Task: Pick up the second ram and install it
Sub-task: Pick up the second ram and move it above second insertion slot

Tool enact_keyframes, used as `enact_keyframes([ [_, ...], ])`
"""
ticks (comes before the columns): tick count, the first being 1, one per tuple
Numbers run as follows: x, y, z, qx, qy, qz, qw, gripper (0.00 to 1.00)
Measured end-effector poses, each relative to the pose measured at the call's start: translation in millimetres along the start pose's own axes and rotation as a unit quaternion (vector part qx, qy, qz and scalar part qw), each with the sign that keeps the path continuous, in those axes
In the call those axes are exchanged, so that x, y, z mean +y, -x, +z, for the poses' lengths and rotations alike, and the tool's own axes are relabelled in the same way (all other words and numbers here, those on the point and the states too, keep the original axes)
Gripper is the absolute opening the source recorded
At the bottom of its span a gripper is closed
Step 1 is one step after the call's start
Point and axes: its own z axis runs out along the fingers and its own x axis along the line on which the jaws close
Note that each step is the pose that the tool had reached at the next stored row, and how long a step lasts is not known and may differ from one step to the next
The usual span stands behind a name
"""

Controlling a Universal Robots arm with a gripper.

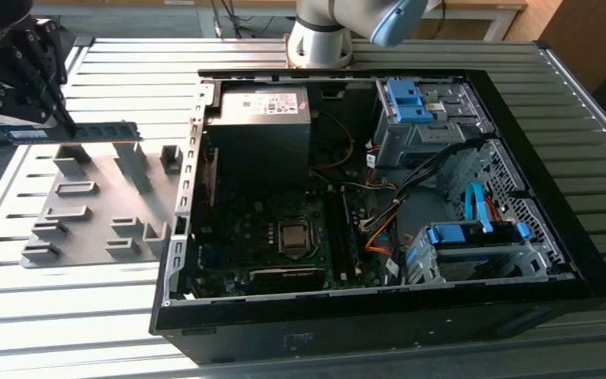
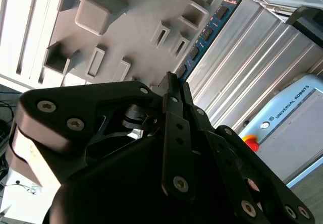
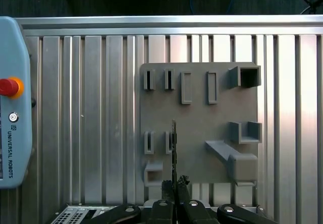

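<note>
My gripper [image 1: 67, 125] pinches the second ram [image 1: 105, 130] by its broad faces high over the grey fixture [image 1: 92, 215], well apart from the open computer case [image 1: 387, 76], so any slip could tilt it and spoil seating.

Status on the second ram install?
Done: the gripper is shut on the second ram. In hand: the stick hangs over the grey fixture, outside the open PC case. Left: seating it on the motherboard; not yet started.
</note>
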Motion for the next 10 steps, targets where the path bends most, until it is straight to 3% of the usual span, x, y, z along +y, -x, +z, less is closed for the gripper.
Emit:
enact_keyframes([
  [10,-11.2,0.2,0.0,0.0000,0.0000,0.000,1.0000,0.14],
])
